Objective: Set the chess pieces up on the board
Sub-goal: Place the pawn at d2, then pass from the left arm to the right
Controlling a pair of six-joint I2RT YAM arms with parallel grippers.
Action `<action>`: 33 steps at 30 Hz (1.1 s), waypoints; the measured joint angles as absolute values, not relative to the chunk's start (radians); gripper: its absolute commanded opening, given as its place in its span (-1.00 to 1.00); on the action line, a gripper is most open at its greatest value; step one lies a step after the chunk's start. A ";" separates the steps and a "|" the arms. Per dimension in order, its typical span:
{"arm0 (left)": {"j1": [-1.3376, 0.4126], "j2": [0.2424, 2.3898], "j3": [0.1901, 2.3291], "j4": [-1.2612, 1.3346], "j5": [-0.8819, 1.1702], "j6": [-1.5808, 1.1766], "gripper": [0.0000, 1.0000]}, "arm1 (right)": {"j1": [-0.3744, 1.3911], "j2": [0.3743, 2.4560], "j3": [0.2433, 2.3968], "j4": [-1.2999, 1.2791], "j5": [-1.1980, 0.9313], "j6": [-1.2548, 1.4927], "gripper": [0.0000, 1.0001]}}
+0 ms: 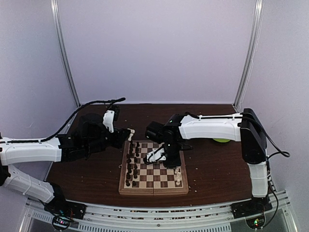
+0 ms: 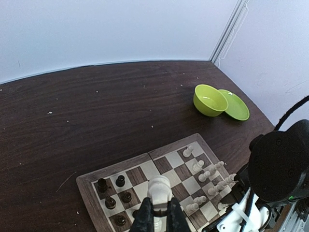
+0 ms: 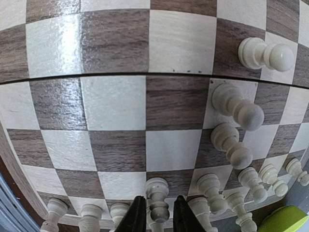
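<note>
The board (image 1: 153,192) lies between the arms. Dark chess pieces (image 1: 131,166) fill its left side and white pieces (image 1: 178,176) stand along its right edge. My left gripper (image 1: 128,135) hovers over the board's far left corner. In the left wrist view it (image 2: 160,207) is shut on a cream-white piece (image 2: 159,187), held above the board (image 2: 145,169). My right gripper (image 1: 157,155) is low over the board's right side. In the right wrist view its fingers (image 3: 158,207) closely flank a white piece (image 3: 157,187) standing on the board (image 3: 116,101), with thin gaps on both sides.
A lime-green bowl (image 2: 210,100) and green plate (image 2: 237,105) sit on the dark table beyond the board's right side; the bowl's edge shows behind the right arm (image 1: 222,140). White crumbs dot the table. Purple walls enclose the table.
</note>
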State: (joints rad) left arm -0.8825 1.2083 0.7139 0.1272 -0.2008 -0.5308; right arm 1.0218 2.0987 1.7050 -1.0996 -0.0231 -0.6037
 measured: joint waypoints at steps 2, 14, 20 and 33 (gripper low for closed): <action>-0.883 1.208 0.714 0.128 -0.200 -0.531 -1.00 | 1.022 2.099 1.705 -1.097 -0.020 -0.603 -0.50; -0.883 1.208 0.714 0.130 -0.197 -0.531 -1.00 | 1.022 2.099 1.705 -1.071 -0.007 -0.599 -0.49; -0.883 1.210 0.714 0.130 -0.192 -0.531 -1.00 | 1.022 2.099 1.705 -1.065 0.004 -0.597 -0.49; -0.883 1.209 0.714 0.186 -0.150 -0.531 -1.00 | 1.007 1.953 1.707 -1.067 -0.077 -0.573 -0.24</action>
